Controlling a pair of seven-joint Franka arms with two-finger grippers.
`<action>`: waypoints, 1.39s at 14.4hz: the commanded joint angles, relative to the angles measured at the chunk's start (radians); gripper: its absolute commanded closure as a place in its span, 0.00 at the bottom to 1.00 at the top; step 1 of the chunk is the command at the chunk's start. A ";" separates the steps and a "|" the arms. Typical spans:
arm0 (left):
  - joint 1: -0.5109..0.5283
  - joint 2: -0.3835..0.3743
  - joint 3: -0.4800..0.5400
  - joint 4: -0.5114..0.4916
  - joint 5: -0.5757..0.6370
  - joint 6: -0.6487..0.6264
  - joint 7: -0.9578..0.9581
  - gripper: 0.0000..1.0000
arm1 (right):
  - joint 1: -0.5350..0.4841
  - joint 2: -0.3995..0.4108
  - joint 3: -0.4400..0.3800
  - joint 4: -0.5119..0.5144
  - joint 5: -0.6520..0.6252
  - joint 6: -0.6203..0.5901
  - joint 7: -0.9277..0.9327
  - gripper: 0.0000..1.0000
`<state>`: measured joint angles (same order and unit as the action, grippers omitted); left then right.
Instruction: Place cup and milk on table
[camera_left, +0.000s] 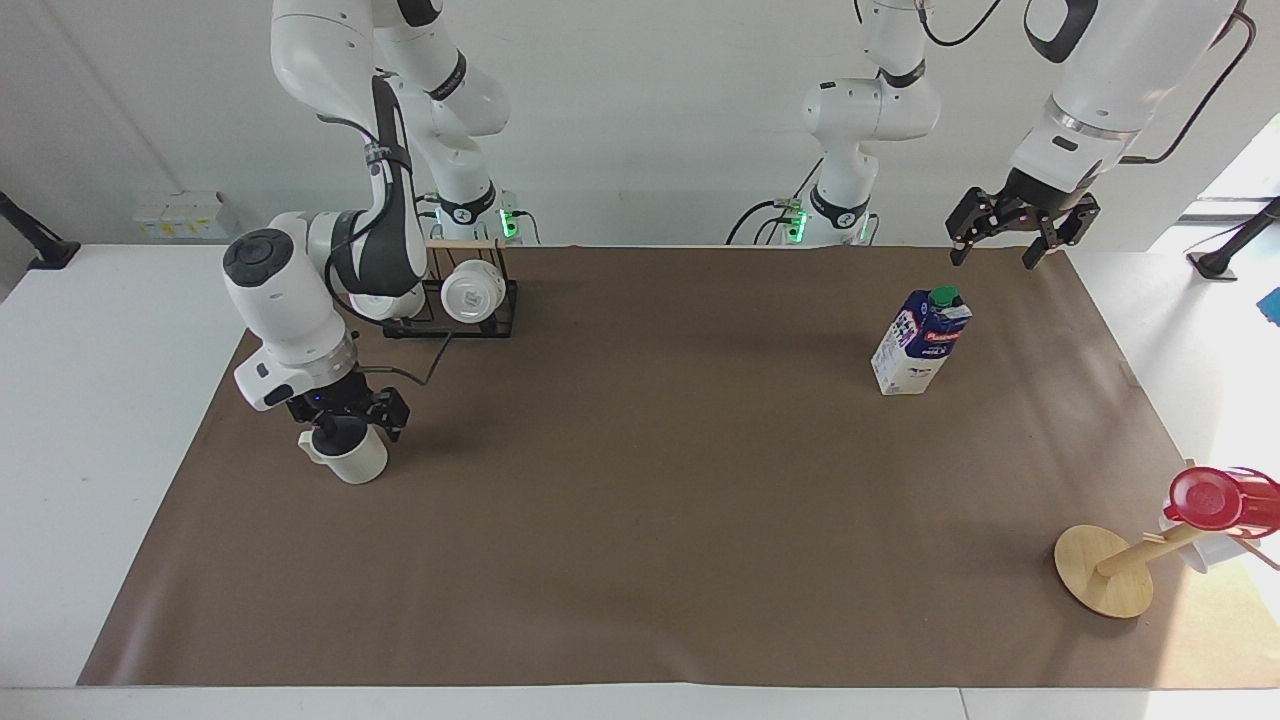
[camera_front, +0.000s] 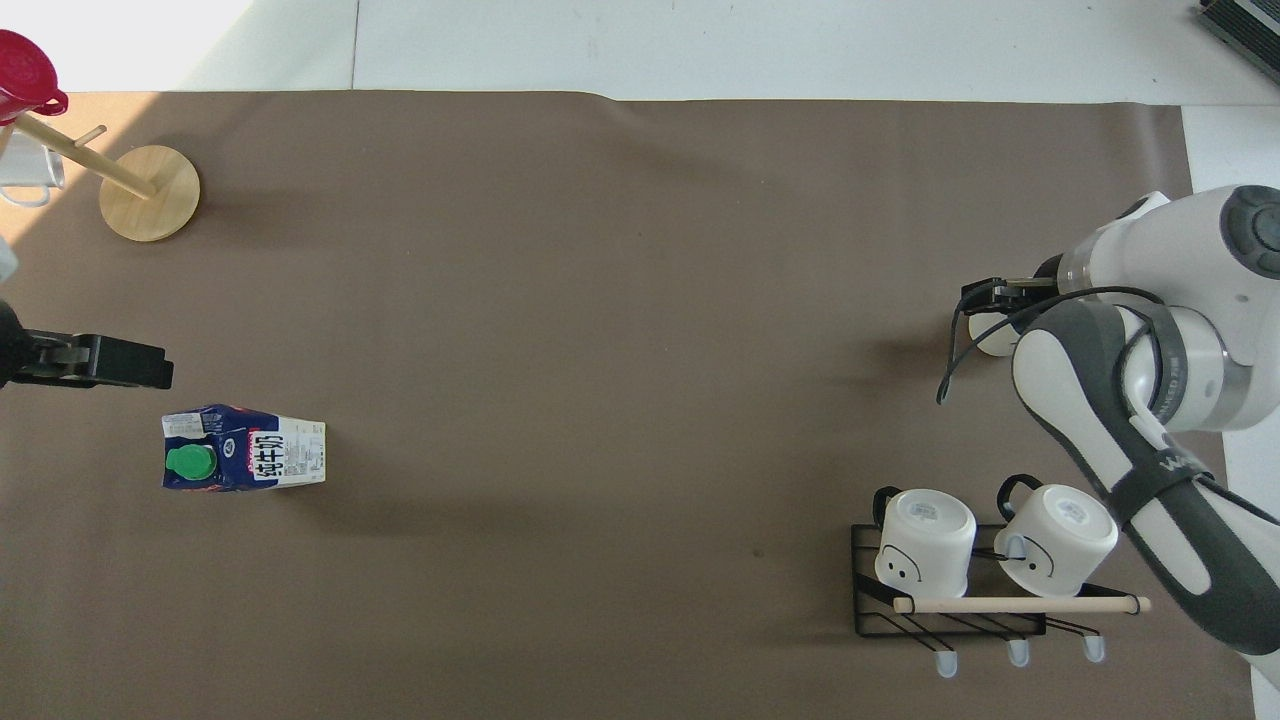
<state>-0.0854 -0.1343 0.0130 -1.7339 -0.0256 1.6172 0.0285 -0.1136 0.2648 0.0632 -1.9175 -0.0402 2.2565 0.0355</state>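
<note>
White walls back a surface under brown paper. Right gripper, jaws wide, hangs directly over the upright cup at the right arm's end. Left gripper, also wide, hovers beside the upright milk, which stands toward the left arm's end, its long axis vertical.

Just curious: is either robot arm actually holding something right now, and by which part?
Nothing is held. The right gripper is open over the cream ribbed mug; the left gripper hangs open, empty.

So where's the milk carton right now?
The milk carton stands upright on the brown mat, toward the left arm's end of the table, untouched.
</note>
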 joint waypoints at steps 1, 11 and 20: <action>0.009 -0.004 -0.002 0.013 -0.008 -0.020 -0.004 0.00 | -0.008 0.020 0.003 -0.018 -0.006 0.047 -0.026 0.00; 0.009 -0.005 -0.004 0.013 -0.008 -0.019 -0.004 0.00 | -0.011 0.021 0.003 -0.018 -0.010 0.038 -0.066 1.00; 0.007 -0.007 -0.004 0.010 -0.008 -0.020 -0.005 0.00 | 0.049 0.007 0.013 0.063 -0.010 0.009 -0.040 1.00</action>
<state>-0.0854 -0.1343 0.0128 -1.7339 -0.0256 1.6165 0.0285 -0.0956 0.2822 0.0689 -1.8808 -0.0407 2.2839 -0.0044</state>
